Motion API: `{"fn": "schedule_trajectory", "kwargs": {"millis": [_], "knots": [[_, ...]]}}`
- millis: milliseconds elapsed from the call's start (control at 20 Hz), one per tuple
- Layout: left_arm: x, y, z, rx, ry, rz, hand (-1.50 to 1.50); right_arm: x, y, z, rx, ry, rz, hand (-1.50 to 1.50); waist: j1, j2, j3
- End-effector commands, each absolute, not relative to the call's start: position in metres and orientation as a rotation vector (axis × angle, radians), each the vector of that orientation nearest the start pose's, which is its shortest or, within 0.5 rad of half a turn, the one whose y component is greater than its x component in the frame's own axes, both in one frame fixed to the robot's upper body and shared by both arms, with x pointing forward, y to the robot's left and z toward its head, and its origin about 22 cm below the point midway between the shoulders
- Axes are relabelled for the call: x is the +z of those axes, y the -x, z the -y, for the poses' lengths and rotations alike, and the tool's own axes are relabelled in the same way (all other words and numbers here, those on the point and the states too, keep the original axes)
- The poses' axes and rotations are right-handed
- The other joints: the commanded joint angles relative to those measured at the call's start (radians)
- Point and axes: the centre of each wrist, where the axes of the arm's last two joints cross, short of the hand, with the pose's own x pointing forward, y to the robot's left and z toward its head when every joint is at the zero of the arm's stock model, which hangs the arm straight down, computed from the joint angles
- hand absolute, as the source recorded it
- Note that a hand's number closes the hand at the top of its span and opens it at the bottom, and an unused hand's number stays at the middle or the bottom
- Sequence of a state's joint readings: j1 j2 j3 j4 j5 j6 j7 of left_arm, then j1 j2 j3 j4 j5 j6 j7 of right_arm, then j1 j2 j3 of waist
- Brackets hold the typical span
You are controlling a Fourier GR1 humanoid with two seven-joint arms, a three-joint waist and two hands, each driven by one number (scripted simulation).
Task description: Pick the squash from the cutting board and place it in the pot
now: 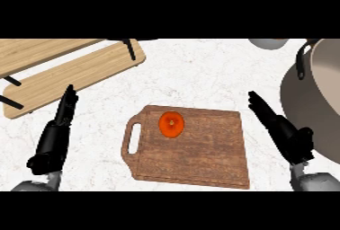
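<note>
Head view looks steeply down, and the cutting board (192, 150) is the thing to steer by. Nearest to me, the two grey forearms come up from the bottom edge, one on each side of the board. The left hand (54, 139) stands off the board's handle side, its fingers straight and pressed together, pointing away toward the far counter; it holds nothing and looks to be resting. The right hand (282, 130) is just beside the board's right edge, fingers likewise straight and close together, angled up and inward, with nothing between them.

On the board itself, toward its far left corner near the handle slot, sits the squash (171, 124), small, round and orange. It is apart from both hands: the right hand's fingertips are across the board's width from it, and the left hand is off beyond the handle.

Farther on, to the right of the board and beyond the right hand, the pot (312, 108) shows its wide grey bowl, partly cut off by the edge. Beyond the board's left corner lie pale wooden slats (73, 67).

So I judge nothing done yet: reach, grasp, carry and drop all remain.
</note>
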State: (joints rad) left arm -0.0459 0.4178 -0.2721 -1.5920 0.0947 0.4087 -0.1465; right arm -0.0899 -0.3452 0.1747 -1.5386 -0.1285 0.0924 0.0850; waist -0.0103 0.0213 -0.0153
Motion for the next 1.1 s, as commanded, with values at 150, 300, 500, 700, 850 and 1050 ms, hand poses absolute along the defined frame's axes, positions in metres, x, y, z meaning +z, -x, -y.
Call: {"fn": "schedule_trajectory", "kwargs": {"millis": [150, 300, 500, 700, 850, 1050], "knots": [[0.062, -0.275, -0.277, -0.047, -0.266, 1.742, 0.00, 0.055, -0.325, 0.228, 0.321, -0.020, 1.725, 1.50, 0.046, -0.012, 0.017], [0.048, -0.269, -0.259, -0.036, -0.225, 1.681, 0.00, 0.105, -0.327, 0.268, 0.908, 0.421, 1.786, 1.50, 0.073, -0.027, -0.016], [0.080, -0.286, -0.256, 0.016, -0.166, 1.651, 0.00, 0.007, -0.336, 0.205, 0.410, 0.304, 1.920, -1.50, 0.055, -0.005, 0.019], [0.092, -0.280, -0.275, 0.046, -0.177, 1.623, 0.00, 0.014, -0.350, 0.223, 0.445, 0.179, 2.075, -1.50, 0.031, -0.018, 0.017], [0.092, -0.286, -0.267, 0.053, -0.193, 1.617, 0.00, 0.033, -0.353, 0.214, 0.536, 0.140, 2.065, -1.50, 0.016, -0.021, 0.016], [0.092, -0.292, -0.283, 0.052, -0.210, 1.625, 0.00, 0.074, -0.358, 0.180, 0.772, 0.145, 1.907, -1.50, 0.011, -0.024, 0.014]]}}
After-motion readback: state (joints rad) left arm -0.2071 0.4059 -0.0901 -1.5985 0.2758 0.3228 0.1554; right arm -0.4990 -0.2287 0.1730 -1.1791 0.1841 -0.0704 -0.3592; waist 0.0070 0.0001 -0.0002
